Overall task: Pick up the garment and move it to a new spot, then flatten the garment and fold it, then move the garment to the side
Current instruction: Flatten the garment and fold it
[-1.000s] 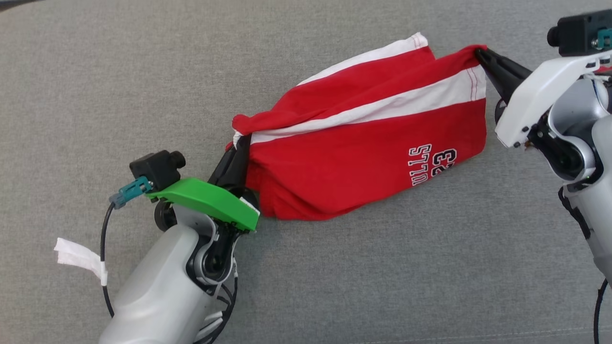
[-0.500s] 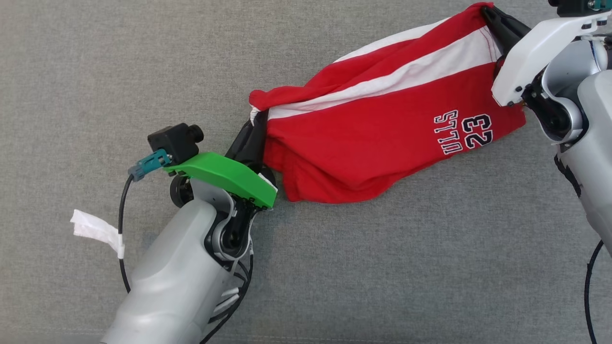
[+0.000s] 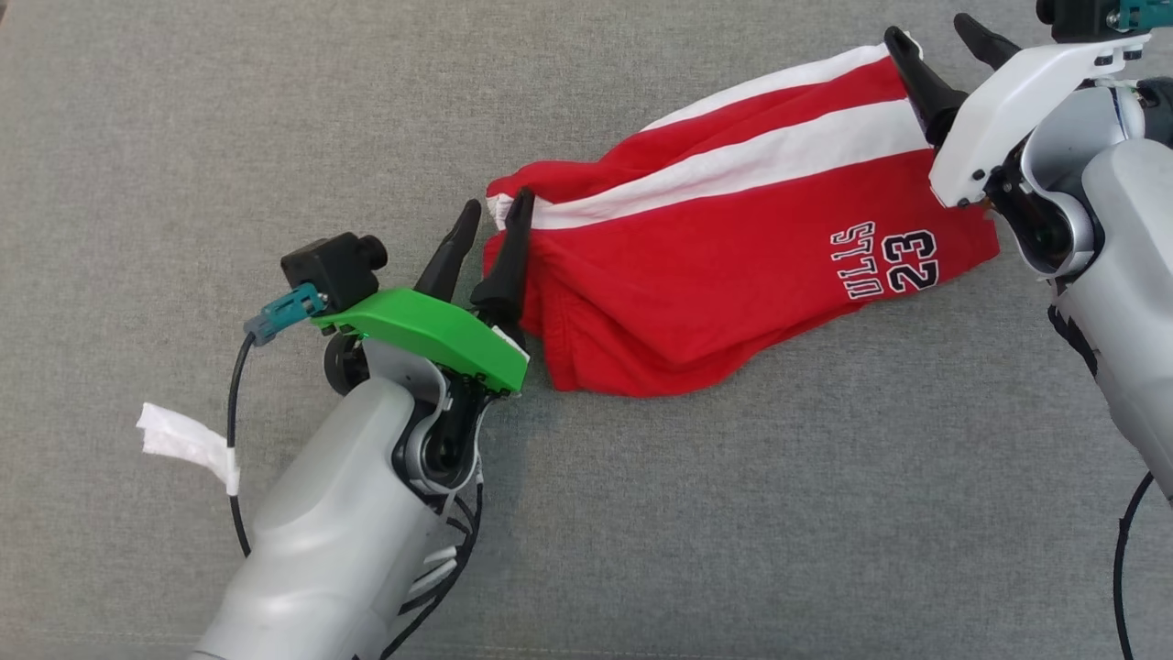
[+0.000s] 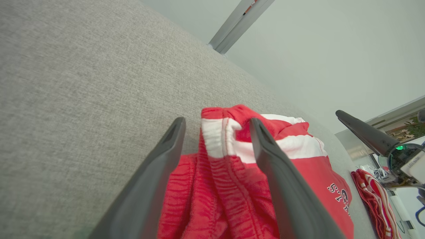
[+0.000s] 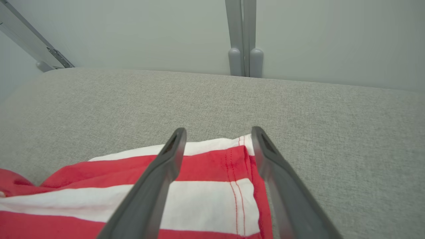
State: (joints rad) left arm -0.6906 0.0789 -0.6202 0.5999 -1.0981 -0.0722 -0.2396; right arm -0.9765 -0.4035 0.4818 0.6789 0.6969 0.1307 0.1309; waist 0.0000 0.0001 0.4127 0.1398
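The garment (image 3: 733, 266), a pair of red shorts with white side stripes and the print "ULLS 23" (image 3: 889, 264), lies bunched and partly doubled over on the grey padded surface (image 3: 641, 513), stretched diagonally between the two arms. The left gripper (image 3: 498, 202) stands with its fingers spread wide at the garment's lower-left, gathered end. In the left wrist view the red-and-white elastic hem sits in the gap between the two fingers, and neither finger presses it. The right gripper (image 3: 927, 29) is likewise spread wide at the garment's upper-right corner. In the right wrist view the stitched hem corner lies beneath and between the fingers, flat on the surface and not pinched. Neither gripper holds anything. The left wrist carries a green cover (image 3: 422, 335), and a cable with a white tape tag (image 3: 179, 440) hangs beside that forearm. In the left wrist view, a second, folded stack of red-and-white cloth (image 4: 373, 194) shows at the right, near the edge of the surface. Whether that stack rests in a container cannot be determined.
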